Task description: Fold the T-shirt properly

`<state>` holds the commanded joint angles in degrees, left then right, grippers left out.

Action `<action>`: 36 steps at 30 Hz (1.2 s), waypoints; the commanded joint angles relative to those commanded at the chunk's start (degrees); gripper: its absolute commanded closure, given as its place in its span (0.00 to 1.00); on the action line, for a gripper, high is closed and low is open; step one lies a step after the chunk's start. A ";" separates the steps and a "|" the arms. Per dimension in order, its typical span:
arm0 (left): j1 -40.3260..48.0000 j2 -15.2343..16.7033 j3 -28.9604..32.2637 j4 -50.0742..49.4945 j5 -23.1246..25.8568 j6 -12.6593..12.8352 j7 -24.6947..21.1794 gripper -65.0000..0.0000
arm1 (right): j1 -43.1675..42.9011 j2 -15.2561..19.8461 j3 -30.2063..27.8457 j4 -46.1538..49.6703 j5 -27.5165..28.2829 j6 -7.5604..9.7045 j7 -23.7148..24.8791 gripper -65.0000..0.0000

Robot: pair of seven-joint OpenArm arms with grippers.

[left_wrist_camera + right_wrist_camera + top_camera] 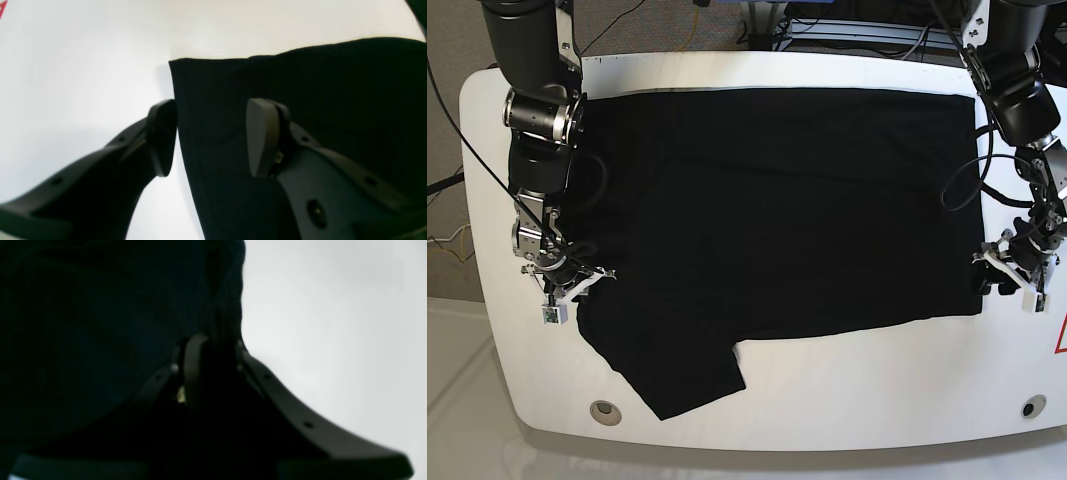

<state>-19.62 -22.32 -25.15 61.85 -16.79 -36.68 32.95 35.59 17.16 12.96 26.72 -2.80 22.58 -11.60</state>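
The black T-shirt [777,210] lies spread flat on the white table [847,380], with one sleeve [677,375] sticking out toward the front edge. My left gripper [989,284] is at the shirt's right edge near its front corner. In the left wrist view this gripper [213,138] is open and straddles the edge of the T-shirt [300,86], one finger [161,138] over bare table, the other over cloth. At the shirt's left edge above the sleeve, my right gripper [575,290] is shut on a bunched fold of the T-shirt [100,323]; its fingertips [217,363] are close together.
A red mark [1061,340] is printed at the table's right edge, close to the left arm. Two round holes [605,408] sit near the table's front corners. Cables and equipment lie behind the table's far edge [777,58].
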 joint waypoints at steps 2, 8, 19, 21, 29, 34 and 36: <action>0.06 -0.01 0.06 -0.30 0.16 0.02 -0.16 0.51 | 0.13 -0.03 0.06 -0.15 0.19 -0.06 0.11 0.81; -0.05 0.03 0.31 -2.50 -0.12 0.07 -0.97 0.51 | 0.40 -0.09 0.03 -0.60 1.31 -0.60 0.36 0.81; 0.79 -0.08 0.37 -1.79 0.19 1.30 -2.10 0.51 | 0.83 -1.33 -0.16 0.08 2.19 -0.48 0.43 0.72; 0.82 -0.08 0.34 -1.75 0.14 1.17 -2.08 0.51 | 0.87 -1.31 -0.23 -0.05 2.17 -0.37 0.44 0.71; 0.53 -0.06 0.60 -2.01 -0.02 0.36 -1.79 0.51 | 0.60 -1.55 -0.66 -0.32 2.20 0.21 0.54 0.74; -0.11 0.17 0.74 -3.48 0.26 0.49 -1.94 0.51 | 0.59 -1.96 -0.76 0.04 2.40 0.58 0.91 0.77; -0.19 0.27 0.74 -4.08 0.39 0.54 -2.17 0.51 | 0.62 -1.96 -0.79 0.07 2.29 0.55 1.05 0.76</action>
<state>-19.81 -22.05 -24.41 57.77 -16.40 -36.15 30.78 36.22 15.20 12.17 26.79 -0.51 23.13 -10.55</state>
